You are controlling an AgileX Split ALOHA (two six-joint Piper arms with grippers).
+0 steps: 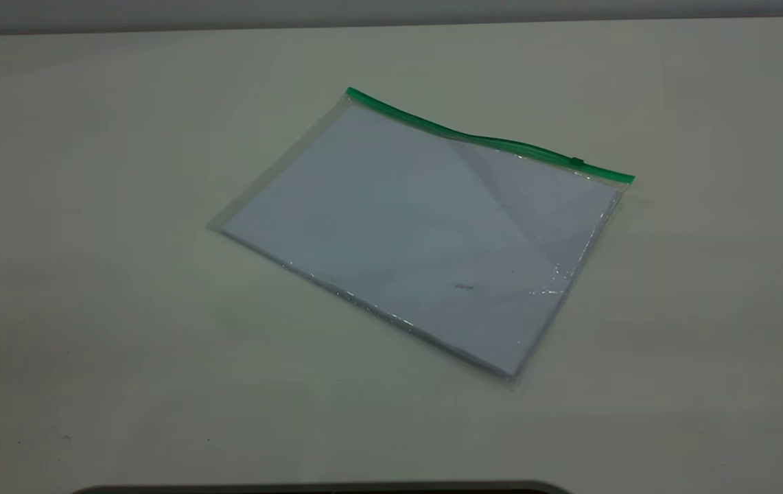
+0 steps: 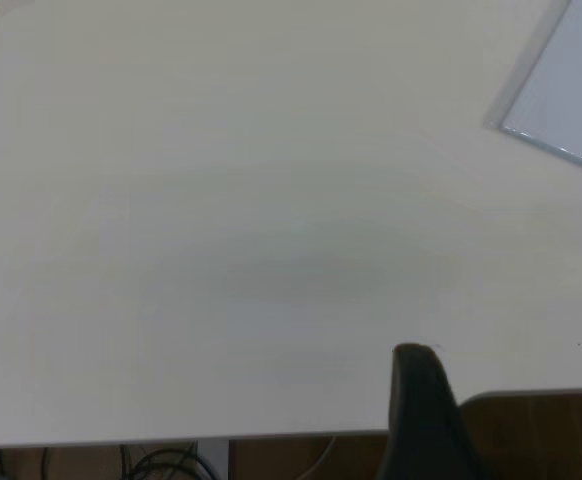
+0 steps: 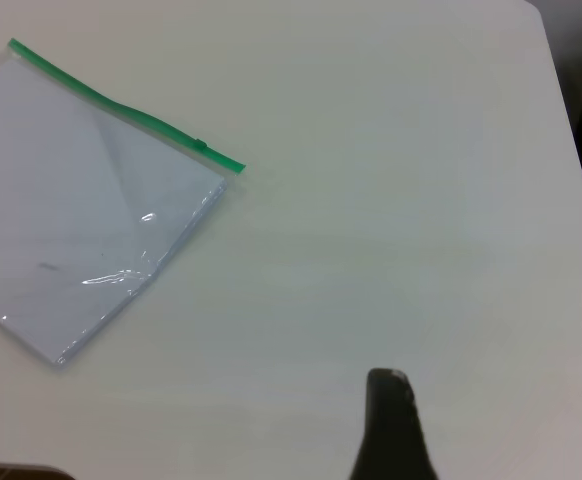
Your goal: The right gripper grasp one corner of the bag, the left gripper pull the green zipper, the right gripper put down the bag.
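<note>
Exterior view: the bag (image 1: 418,233) lies flat on the pale table (image 1: 89,274), turned at an angle, with white paper showing through the clear plastic. The green zipper (image 1: 487,139) runs along its far long edge, and the small slider tab (image 1: 576,162) sits close to the right-hand end of that strip. Neither arm appears here.

Left wrist view: only one dark finger tip of the left gripper (image 2: 421,415) shows, over the table near its edge. Whether its jaws stand wide or narrow cannot be told. One corner of the bag (image 2: 571,95) is in sight, well apart from the tip, with bare table between them.

Right wrist view: a single dark tip of the right gripper (image 3: 391,425) shows above the table; its jaw spread cannot be told either. The bag (image 3: 81,220) lies flat well apart from it, the green zipper (image 3: 121,105) on the edge away from the tip, the slider tab (image 3: 200,145) near the corner end. Nothing is held.
</note>
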